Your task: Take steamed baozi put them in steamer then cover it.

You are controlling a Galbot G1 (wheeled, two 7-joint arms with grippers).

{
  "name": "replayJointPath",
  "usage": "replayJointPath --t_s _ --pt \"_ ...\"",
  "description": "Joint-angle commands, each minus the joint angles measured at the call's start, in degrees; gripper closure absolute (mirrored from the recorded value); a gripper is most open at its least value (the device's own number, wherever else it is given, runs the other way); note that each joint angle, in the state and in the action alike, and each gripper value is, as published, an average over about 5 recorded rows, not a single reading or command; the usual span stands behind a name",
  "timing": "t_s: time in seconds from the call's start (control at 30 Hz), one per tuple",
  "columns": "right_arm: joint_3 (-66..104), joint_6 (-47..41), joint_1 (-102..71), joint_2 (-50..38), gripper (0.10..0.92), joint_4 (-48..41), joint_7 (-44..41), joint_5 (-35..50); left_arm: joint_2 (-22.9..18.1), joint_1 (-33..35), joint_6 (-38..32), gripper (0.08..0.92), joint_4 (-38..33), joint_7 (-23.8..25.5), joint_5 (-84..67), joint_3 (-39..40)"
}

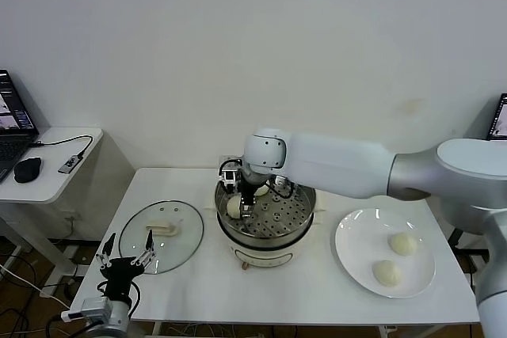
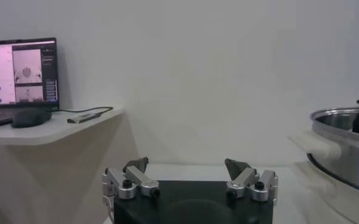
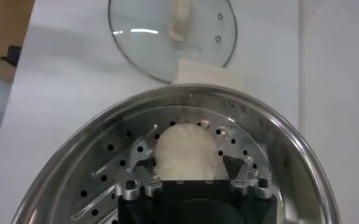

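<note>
The steamer [image 1: 295, 229] stands mid-table, its steel pot uncovered. Inside it my right gripper [image 1: 241, 200] stands open, its fingers spread on either side of a cream-white baozi [image 3: 185, 149] that rests on the perforated tray [image 3: 106, 182]. A second baozi [image 1: 261, 191] shows behind the gripper in the pot. Two more baozi [image 1: 402, 244] [image 1: 386, 272] lie on the white plate [image 1: 356, 259] to the right. The glass cover [image 1: 178, 244] lies flat on the table left of the steamer, handle up. My left gripper [image 1: 125, 257] is open and empty at the table's front-left edge.
A side table [image 1: 55, 172] at far left carries a laptop, a mouse and a cable. The steamer's base handle [image 2: 307, 143] and pot wall [image 2: 344, 143] lie off to one side of my left gripper [image 2: 186, 164]. The wall runs close behind the table.
</note>
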Motion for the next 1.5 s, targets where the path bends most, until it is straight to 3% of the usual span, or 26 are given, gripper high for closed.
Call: replayJointPath --t_s 0.03,0.43,0.8,1.1,1.5 --pt "-0.44 3.31 8.6 -9.39 0.204 5.84 -10.87 -5.31 0.35 0.13 0.06 0.177 -0.26 0.0 -0.09 -0.2" --pt "-0.85 13.92 10.96 -36.91 0.203 18.91 -20.4 -15.44 0.07 -0.07 0.29 0.177 -0.87 -0.03 0.48 0.91" --pt "9.71 20.02 -6.84 -54.67 0.203 22.64 -20.96 -25.33 -0.47 0.23 0.21 0.177 -0.68 -0.01 1.2 1.77" --pt "31.41 23.47 -34.99 -60.19 0.203 22.38 -19.34 -32.58 -0.84 0.82 0.22 0.177 -0.69 -0.05 1.96 2.14" --pt "40.08 24.22 -47.74 -57.23 0.203 21.02 -15.06 -36.77 -1.44 1.08 0.22 0.177 -0.62 -0.03 2.76 2.43"
